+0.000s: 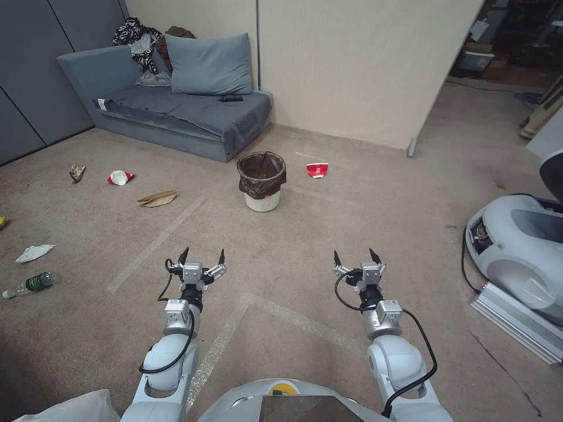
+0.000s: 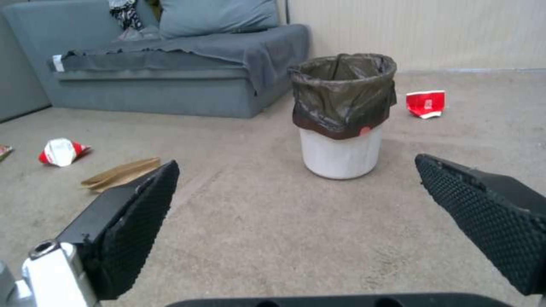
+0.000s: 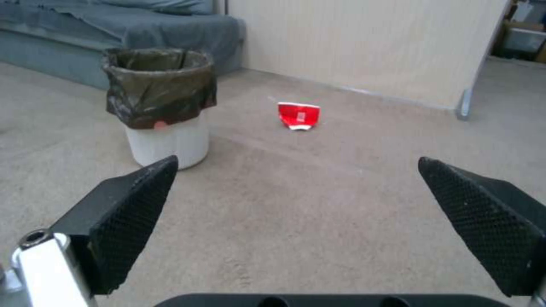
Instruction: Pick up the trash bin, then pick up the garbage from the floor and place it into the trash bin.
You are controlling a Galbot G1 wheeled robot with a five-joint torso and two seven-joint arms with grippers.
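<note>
The trash bin [image 1: 261, 181] stands untouched on the carpet in front of the sofa [image 1: 176, 111], so nothing is done yet. A red cup [image 1: 316, 170] lies just beside it, other litter well off left; the left hand [image 1: 202, 257] and right hand [image 1: 357, 257] hover spread apart, empty

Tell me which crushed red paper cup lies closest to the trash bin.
The flattened red-and-white paper cup right of the bag-lined white bin; the other crumpled cup lies far left, beyond the tan bag.
</note>
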